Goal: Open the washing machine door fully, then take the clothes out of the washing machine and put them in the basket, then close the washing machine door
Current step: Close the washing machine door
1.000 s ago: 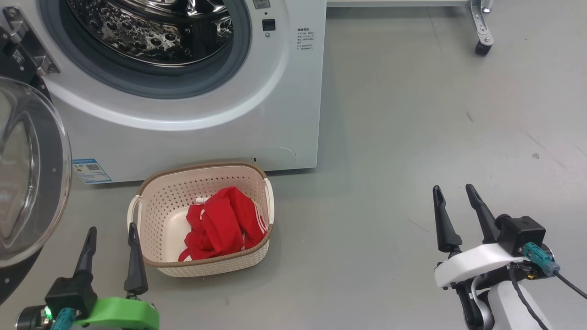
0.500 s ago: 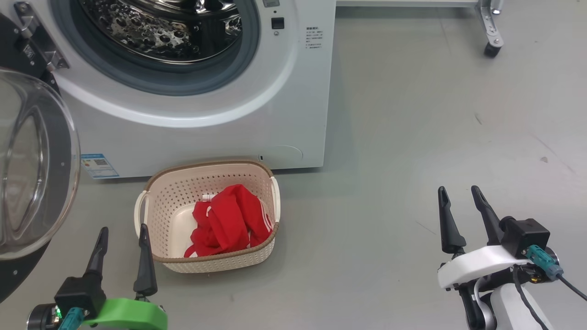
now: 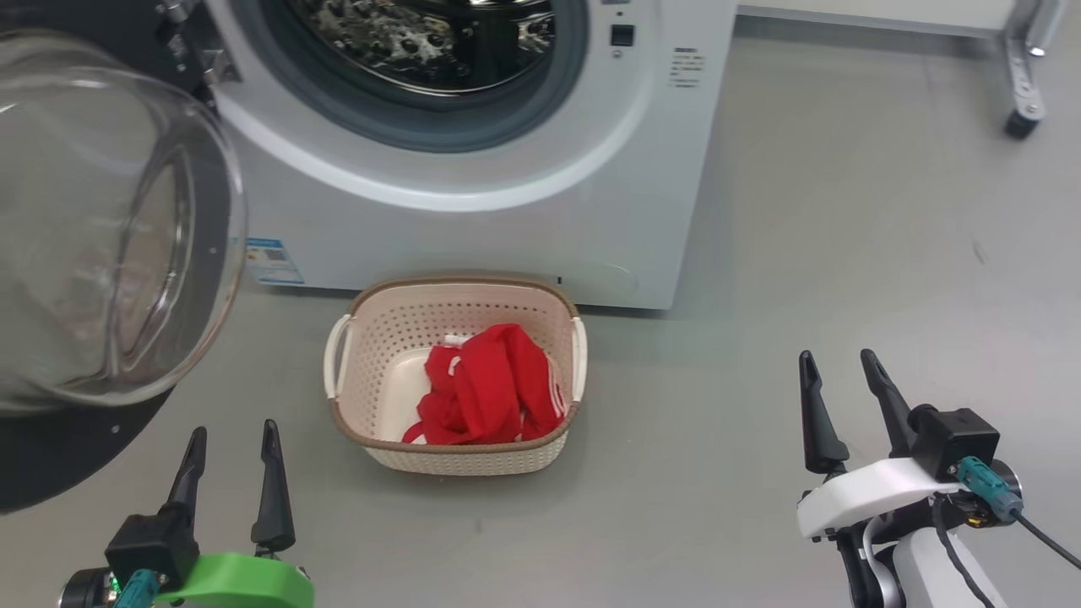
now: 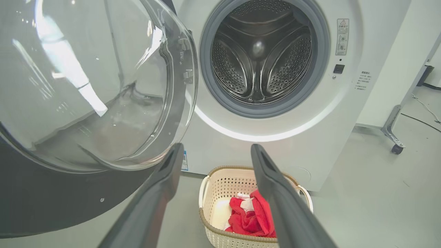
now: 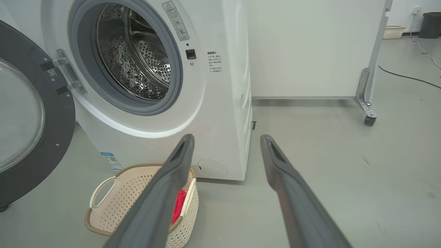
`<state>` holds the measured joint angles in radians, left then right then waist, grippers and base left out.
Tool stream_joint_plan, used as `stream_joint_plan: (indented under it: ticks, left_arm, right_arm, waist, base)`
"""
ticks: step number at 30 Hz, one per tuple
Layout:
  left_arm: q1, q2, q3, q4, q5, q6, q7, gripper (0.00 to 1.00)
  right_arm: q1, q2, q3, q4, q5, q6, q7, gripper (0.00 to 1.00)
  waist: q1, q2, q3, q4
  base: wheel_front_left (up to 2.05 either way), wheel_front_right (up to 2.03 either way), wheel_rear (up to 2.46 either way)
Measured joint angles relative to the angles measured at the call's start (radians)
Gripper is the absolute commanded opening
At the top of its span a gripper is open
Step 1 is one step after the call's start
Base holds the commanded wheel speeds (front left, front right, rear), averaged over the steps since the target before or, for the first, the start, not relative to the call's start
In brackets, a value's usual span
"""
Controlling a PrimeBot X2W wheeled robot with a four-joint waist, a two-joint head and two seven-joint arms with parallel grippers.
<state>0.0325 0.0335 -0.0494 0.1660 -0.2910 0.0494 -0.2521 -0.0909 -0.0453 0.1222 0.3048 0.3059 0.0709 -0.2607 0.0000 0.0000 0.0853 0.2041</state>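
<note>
While they are viewed from the head camera, the 2 grippers are found nearest: the left gripper (image 3: 235, 427) at the lower left and the right gripper (image 3: 835, 355) at the lower right. Both are held with fingers spread wide and empty. Beyond them, nearer the left one, the basket (image 3: 460, 284) is set on the grey floor (image 3: 802, 253). The clothes (image 3: 490, 384) are heaped inside it, toward its right side. Just behind the basket the washing machine (image 3: 507, 228) is stood, with its grey-rimmed drum mouth (image 3: 439, 135) uncovered and its perforated steel drum (image 4: 258, 58) exposed. At the machine's left, the washing machine door (image 3: 110, 236) is swung wide open on its hinge, its glass dome bulging toward the camera. Farthest off at the right, a wheeled metal leg (image 3: 1022, 122) is seen.
</note>
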Motion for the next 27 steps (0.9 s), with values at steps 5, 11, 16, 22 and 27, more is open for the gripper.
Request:
stream_joint_plan:
  ticks: [5,11,16,22,27]
  left_arm:
    - [0.019,0.000,0.004,0.005,-0.034,0.012,0.000,1.00]
    - [0.036,0.000,0.003,0.016,-0.035,0.025,0.000,1.00]
    - [0.038,0.000,0.007,0.024,-0.040,0.027,0.000,1.00]
    - [0.055,0.000,0.048,0.017,-0.051,0.044,0.000,1.00]
    - [0.088,0.000,0.088,-0.004,-0.070,0.052,0.000,1.00]
  right_arm:
    - [0.000,0.000,0.027,0.008,-0.002,0.010,0.000,1.00]
    - [0.000,0.000,0.051,0.016,-0.002,0.015,0.000,1.00]
    - [0.000,0.000,0.061,0.024,-0.007,0.016,0.000,1.00]
    - [-0.004,-0.001,0.115,0.034,-0.020,0.025,0.000,1.00]
    - [-0.035,-0.002,0.188,0.070,-0.026,0.036,0.000,1.00]
  waist:
    - [0.0000,0.0000,0.004,0.064]
    - [0.0000,0.0000,0.006,0.144]
    - [-0.0001,0.0000,0.006,0.213]
    - [0.0000,0.0000,0.007,0.288]
    - [0.0000,0.0000,0.015,0.338]
  base:
    - [0.00,0.00,0.00]
    - [0.00,0.00,0.00]
    - [0.00,0.00,0.00]
    - [0.00,0.00,0.00]
    - [0.00,0.00,0.00]
